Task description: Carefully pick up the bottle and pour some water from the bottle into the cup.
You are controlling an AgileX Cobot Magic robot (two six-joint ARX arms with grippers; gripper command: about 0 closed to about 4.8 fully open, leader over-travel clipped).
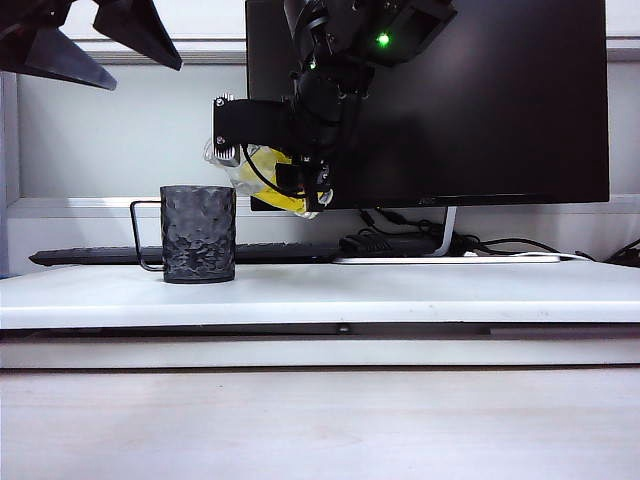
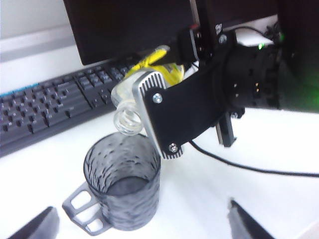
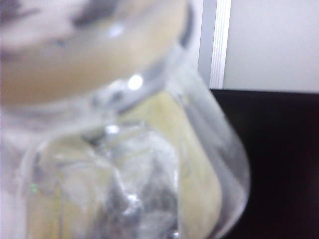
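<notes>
The dark dimpled cup point(image 1: 198, 235) stands on the white desk, its wire handle to the left in the exterior view. My right gripper point(image 1: 272, 158) is shut on the clear yellow-labelled bottle point(image 1: 262, 172), which is tilted up and to the right of the cup. From the left wrist view, the bottle's open mouth point(image 2: 126, 117) hangs just over the cup's rim point(image 2: 122, 149). No stream of water shows, and the cup's inside is too dark to show any water. The blurred bottle point(image 3: 124, 149) fills the right wrist view. My left gripper point(image 1: 90, 40) hangs open high above the cup, holding nothing.
A black monitor point(image 1: 480, 100) stands behind the arm. A black keyboard point(image 1: 100, 255) lies behind the cup, and cables point(image 1: 400, 240) run by the monitor stand. The desk's front edge point(image 1: 320, 325) runs across the exterior view.
</notes>
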